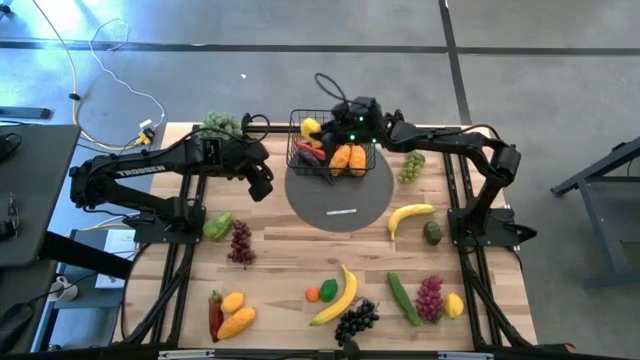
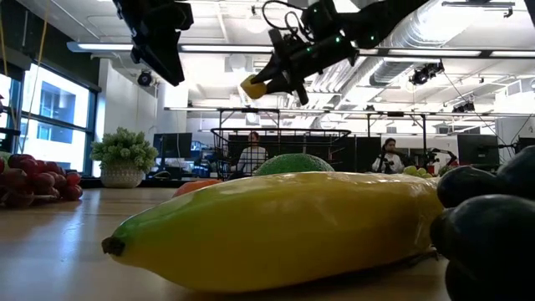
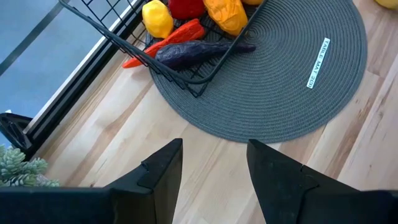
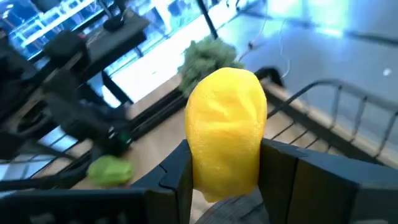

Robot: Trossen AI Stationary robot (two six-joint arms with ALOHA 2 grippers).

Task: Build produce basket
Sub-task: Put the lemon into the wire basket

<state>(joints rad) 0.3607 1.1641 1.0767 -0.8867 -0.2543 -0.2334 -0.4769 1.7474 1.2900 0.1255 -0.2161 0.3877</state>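
Note:
The black wire basket (image 1: 332, 152) stands on the round grey mat (image 1: 340, 198) at the table's far middle. It holds a lemon (image 3: 157, 18), a red pepper (image 3: 171, 38), orange pieces (image 3: 227, 14) and a dark purple piece (image 3: 199, 51). My right gripper (image 1: 320, 128) hangs over the basket's far left corner, shut on a yellow lemon (image 4: 227, 124). My left gripper (image 3: 214, 165) is open with nothing between its fingers. It hovers above the bare wood just left of the mat, shown in the high view as left gripper (image 1: 262, 185). My right gripper pinches the lemon's two opposite sides (image 4: 194, 155) between its two fingers. The fingers (image 2: 288, 75) come from the table's right, slanting a little downward. The lemon (image 2: 253, 87) sticks out past the fingertips and hangs clear above the basket.
Loose produce lies around the near half: a banana (image 1: 410, 215), green grapes (image 1: 411, 165), an avocado (image 1: 432, 232), purple grapes (image 1: 241, 240), a second banana (image 1: 337, 297), a cucumber (image 1: 403, 297), black grapes (image 1: 356, 320). A pale leafy bunch (image 1: 222, 123) sits at the far left.

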